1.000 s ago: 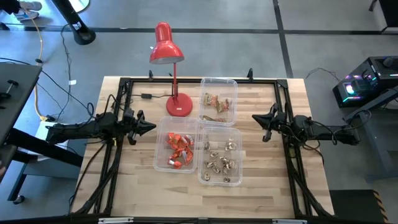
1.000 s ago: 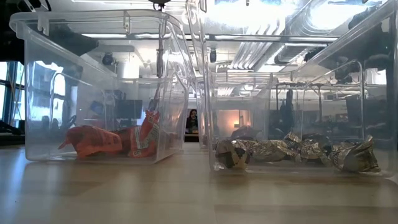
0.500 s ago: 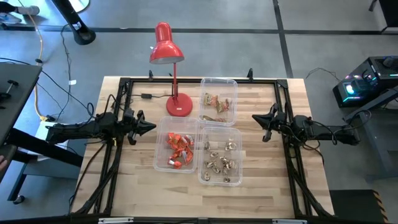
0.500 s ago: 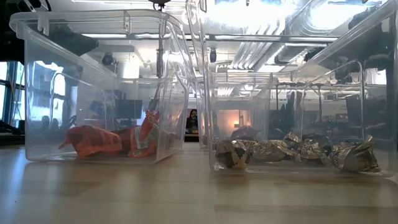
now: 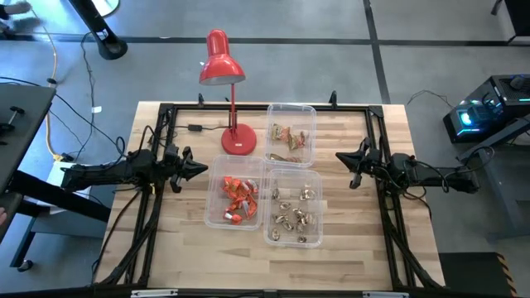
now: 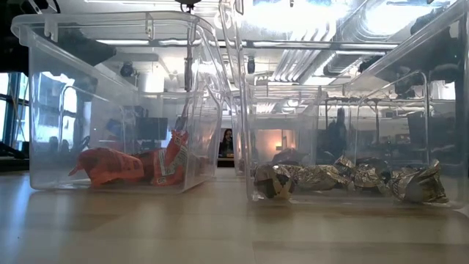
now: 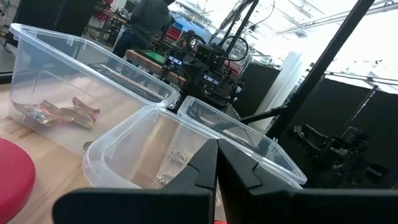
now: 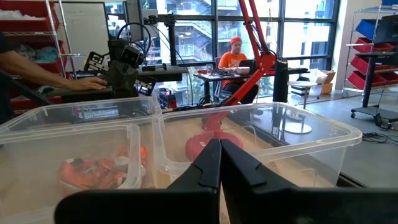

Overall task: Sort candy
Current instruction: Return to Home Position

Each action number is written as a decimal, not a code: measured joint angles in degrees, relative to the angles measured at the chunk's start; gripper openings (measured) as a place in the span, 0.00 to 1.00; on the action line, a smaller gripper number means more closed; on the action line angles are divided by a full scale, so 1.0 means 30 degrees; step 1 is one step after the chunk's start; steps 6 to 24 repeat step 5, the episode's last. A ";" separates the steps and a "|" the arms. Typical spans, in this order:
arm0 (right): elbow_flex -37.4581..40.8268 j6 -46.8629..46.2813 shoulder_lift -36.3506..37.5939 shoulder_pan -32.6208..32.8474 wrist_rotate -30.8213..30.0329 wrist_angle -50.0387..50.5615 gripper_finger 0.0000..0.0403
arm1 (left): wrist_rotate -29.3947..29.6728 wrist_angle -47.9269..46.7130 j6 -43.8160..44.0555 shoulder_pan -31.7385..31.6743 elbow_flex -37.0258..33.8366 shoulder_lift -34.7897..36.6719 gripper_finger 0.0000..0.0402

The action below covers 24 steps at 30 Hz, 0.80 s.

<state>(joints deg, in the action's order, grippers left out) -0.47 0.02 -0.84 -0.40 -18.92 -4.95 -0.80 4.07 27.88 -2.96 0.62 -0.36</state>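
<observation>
Nothing has moved since the earlier frames.
Left gripper [image 5: 201, 169] mid-left, right gripper [image 5: 339, 156] mid-right, both closed and empty; candy [image 5: 236, 199] lies sorted in three tubs [image 5: 291, 106].

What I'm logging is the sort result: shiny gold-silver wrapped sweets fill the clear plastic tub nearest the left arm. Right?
No. The high view shows red-orange wrapped sweets in that clear plastic tub; the gold-silver sweets lie in the neighbouring tub.

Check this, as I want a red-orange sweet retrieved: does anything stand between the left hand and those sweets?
Only the near wall of their clear tub, sideways between the left hand and the red-orange sweets; it is open above.
</observation>
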 joint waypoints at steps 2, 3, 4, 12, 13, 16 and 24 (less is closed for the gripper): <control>0.0000 -0.0002 0.0000 0.0000 0.0000 0.0000 0.00 | -0.0001 0.0002 0.0000 0.0000 0.0000 0.0000 0.00; 0.0000 -0.0001 0.0000 0.0000 0.0000 0.0000 0.00 | -0.0007 -0.0004 0.0000 0.0007 0.0000 0.0000 0.00; 0.0000 0.0001 0.0000 0.0000 0.0000 0.0000 0.00 | -0.0006 -0.0003 0.0000 0.0003 0.0000 0.0003 0.00; 0.0000 -0.0002 0.0000 0.0000 0.0000 0.0000 0.00 | -0.0002 0.0001 0.0000 0.0007 0.0000 0.0005 0.00; 0.0000 -0.0002 0.0000 0.0000 0.0000 0.0000 0.00 | -0.0002 0.0001 0.0000 0.0007 0.0000 0.0005 0.00; 0.0000 -0.0002 0.0000 0.0000 0.0000 0.0000 0.00 | -0.0002 0.0001 0.0000 0.0007 0.0000 0.0005 0.00; 0.0000 -0.0002 0.0000 0.0000 0.0000 0.0000 0.00 | -0.0002 0.0001 0.0000 0.0007 0.0000 0.0005 0.00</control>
